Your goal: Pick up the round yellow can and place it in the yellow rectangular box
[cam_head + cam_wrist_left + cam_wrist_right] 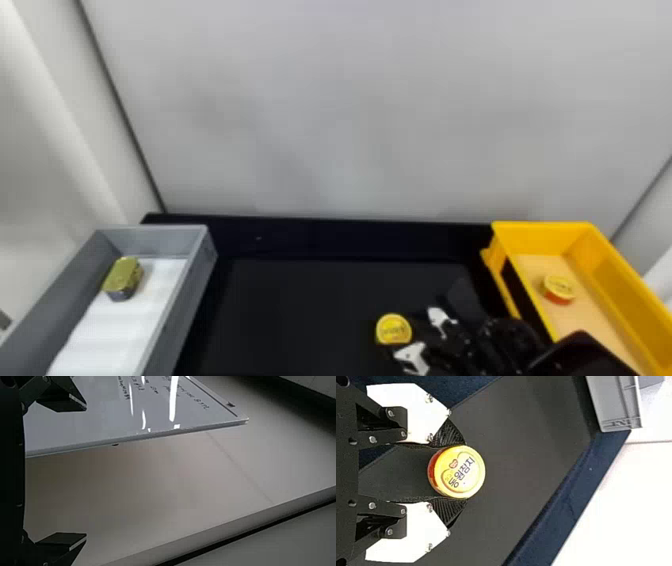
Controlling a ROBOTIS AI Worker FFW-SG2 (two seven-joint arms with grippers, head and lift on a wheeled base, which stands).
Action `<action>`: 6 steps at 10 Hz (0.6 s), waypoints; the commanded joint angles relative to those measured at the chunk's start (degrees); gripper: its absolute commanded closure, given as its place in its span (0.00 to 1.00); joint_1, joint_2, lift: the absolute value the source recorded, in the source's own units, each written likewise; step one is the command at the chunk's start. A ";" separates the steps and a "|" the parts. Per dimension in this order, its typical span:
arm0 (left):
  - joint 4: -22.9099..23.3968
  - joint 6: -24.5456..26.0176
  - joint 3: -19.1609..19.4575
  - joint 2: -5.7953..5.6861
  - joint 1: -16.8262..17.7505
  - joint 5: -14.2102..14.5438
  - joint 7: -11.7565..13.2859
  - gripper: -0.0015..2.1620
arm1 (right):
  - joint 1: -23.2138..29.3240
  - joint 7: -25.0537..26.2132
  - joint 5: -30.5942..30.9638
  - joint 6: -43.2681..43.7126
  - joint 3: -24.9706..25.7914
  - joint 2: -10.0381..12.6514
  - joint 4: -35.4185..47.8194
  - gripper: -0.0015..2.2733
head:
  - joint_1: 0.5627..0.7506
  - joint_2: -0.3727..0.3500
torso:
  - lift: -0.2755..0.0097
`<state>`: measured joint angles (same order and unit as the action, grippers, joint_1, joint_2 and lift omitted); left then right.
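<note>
Right end effector (465,472): fingers apparently clamped on both sides of the round yellow can (394,328), over the tabletop (310,310). Caution: holding near the fingertips may let the can slip or tilt during lifting. Left end effector (86,471): fingers wide apart.

Yel can (394,329) upright, L of yel box (540,228)

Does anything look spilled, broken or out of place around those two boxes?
Nothing looks spilled or broken. The round yellow can is between the right tool's fingers, and a similar can sits in the yellow box. At most, the white lining in the grey box looks slightly wavy.
</note>
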<state>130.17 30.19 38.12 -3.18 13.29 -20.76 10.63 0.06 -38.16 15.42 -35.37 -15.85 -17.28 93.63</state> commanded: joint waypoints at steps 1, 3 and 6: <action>-0.35 0.06 -0.22 -0.07 0.16 0.02 0.01 0.06 | -0.24 -0.09 -0.03 -1.39 0.64 0.23 5.95 0.31 | 0.35 0.53 | 0.77; -0.71 0.06 -0.31 -0.07 0.34 0.02 0.01 0.06 | -1.11 0.35 -0.38 -3.68 0.90 0.23 13.33 0.31 | 0.35 0.53 | 0.77; -0.97 0.32 -0.31 -0.16 0.25 0.02 -0.08 0.06 | -3.22 2.90 0.14 -8.16 4.42 1.28 24.67 0.31 | 0.35 0.53 | 0.77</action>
<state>129.25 30.36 37.80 -3.27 13.61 -20.74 10.58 -2.10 -36.15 15.09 -41.71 -13.33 -16.56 113.63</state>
